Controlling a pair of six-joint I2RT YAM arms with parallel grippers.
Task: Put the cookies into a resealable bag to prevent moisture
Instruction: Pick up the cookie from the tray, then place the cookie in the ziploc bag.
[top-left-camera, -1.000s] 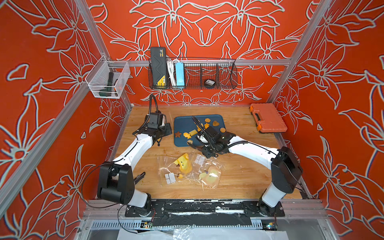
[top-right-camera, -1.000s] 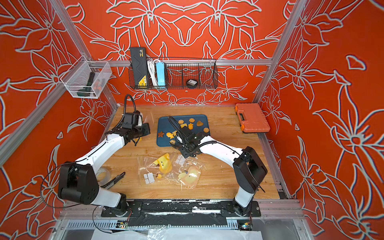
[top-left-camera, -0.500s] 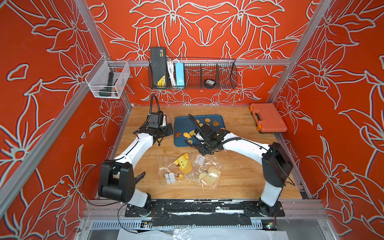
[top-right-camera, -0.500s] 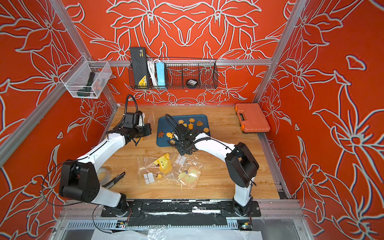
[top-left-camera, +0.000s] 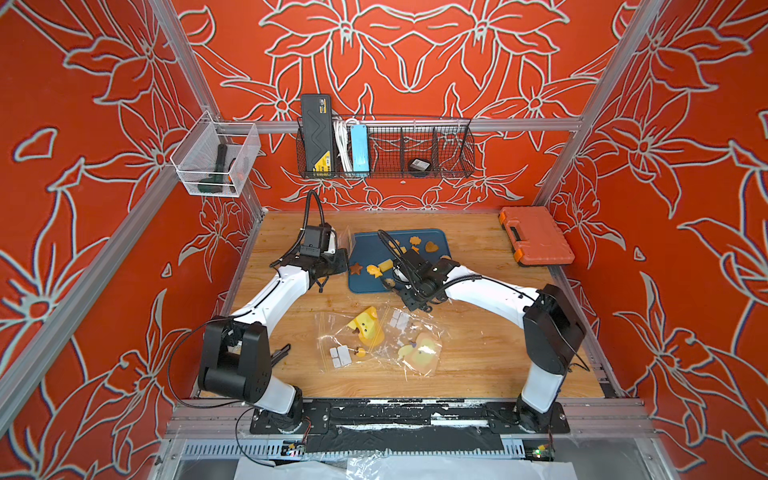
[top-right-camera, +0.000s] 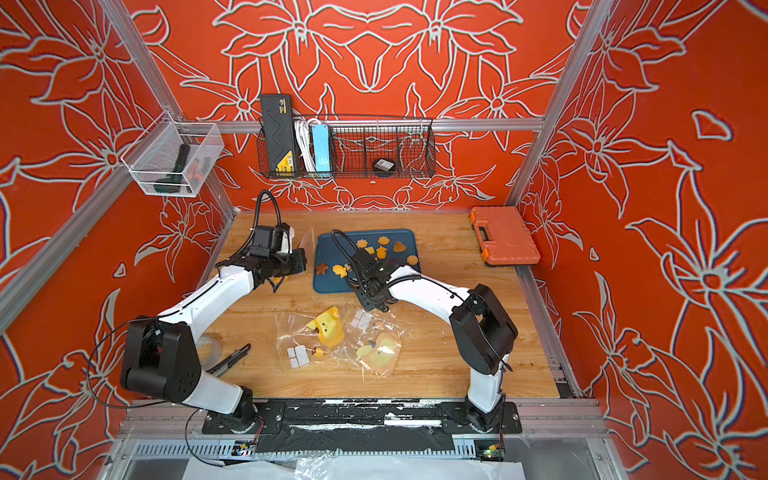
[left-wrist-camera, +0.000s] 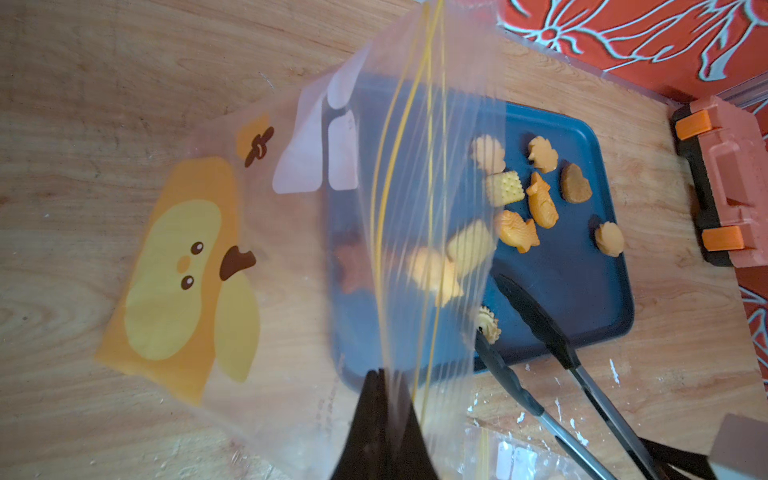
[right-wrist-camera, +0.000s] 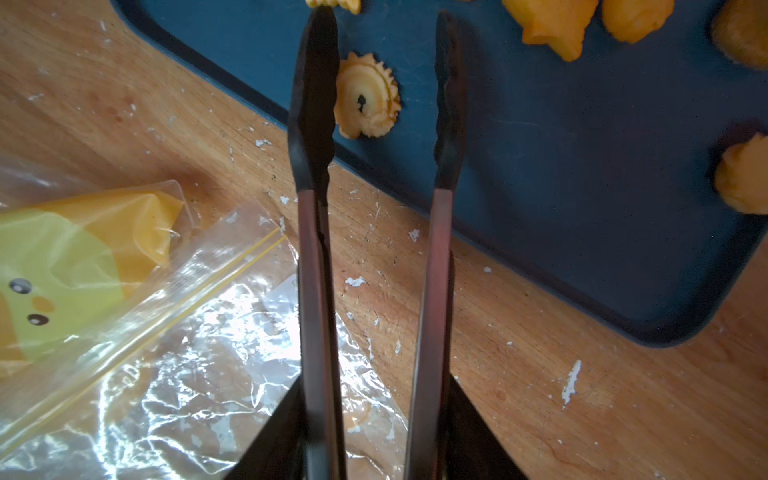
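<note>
Cookies (left-wrist-camera: 540, 199) partly blurred behind resealable bag (left-wrist-camera: 299, 257) in L wrist view.

Cookies (top-left-camera: 431, 247) on tray (top-left-camera: 368, 251), spare bags (top-left-camera: 376, 332) in front, toolbox (top-left-camera: 536, 241) R rear

left arm (top-left-camera: 270, 293) stretched forward | my left fingers (left-wrist-camera: 365, 432) pinched shut | right arm (top-left-camera: 490, 293) angled inward | my right fingers (right-wrist-camera: 471, 449) part-closed
</note>
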